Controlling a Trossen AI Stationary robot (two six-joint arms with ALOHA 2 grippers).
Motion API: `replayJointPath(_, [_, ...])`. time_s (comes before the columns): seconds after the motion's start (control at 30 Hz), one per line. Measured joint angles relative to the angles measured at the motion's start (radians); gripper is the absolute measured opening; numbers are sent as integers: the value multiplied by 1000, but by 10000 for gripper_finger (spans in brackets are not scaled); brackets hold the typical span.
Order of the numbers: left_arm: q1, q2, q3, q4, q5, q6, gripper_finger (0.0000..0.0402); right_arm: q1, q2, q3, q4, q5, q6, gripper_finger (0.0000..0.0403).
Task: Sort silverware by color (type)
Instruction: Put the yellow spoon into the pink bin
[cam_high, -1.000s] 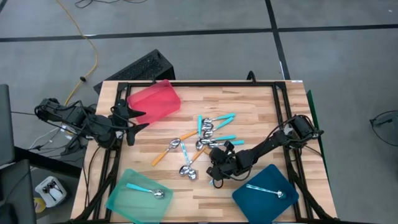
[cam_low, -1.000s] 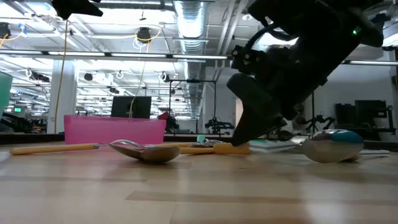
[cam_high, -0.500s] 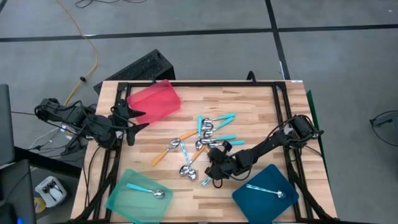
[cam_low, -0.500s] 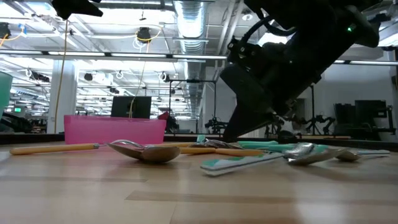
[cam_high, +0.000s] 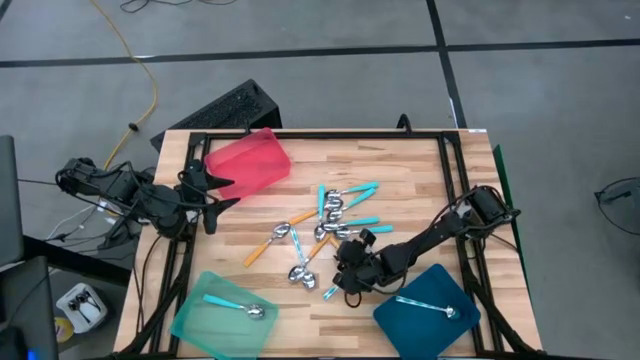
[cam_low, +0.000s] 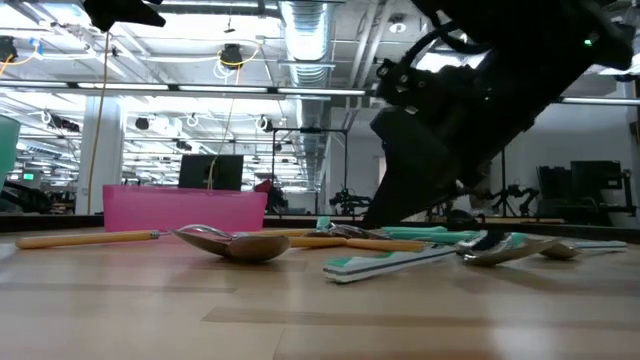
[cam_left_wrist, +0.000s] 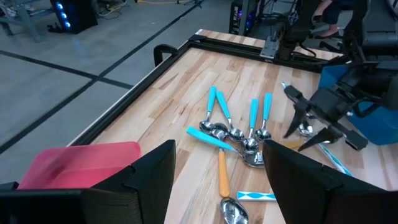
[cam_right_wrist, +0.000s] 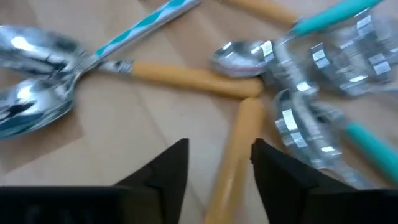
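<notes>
Wooden table (cam_high: 420, 180) crowded: my right gripper (cam_high: 350, 272) hangs spread over tangled spoons (cam_high: 335, 215) (left gripper (cam_high: 212, 195) parked, spread); pinching there could grab two colours

My wooden table (cam_high: 420, 170) carries three trays: a red tray (cam_high: 250, 160) at the far left, a mint-green tray (cam_high: 205, 325) and a dark-blue tray (cam_high: 415, 320) along the near edge. Loose spoons (cam_high: 330, 215) lie clustered at the table's middle.
</notes>
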Motion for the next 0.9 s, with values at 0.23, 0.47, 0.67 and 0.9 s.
replayJointPath(0.23, [0,0,0,0,0,0,226,14,6,-1,-92,28,94,238])
replayJointPath(0.47, [0,0,0,0,0,0,226,20,6,-2,-81,26,90,233])
replayJointPath(0.67, [0,0,0,0,0,0,226,19,7,-70,18,25,104,225])
replayJointPath(0.9, [0,0,0,0,0,0,226,24,7,-95,56,15,105,218])
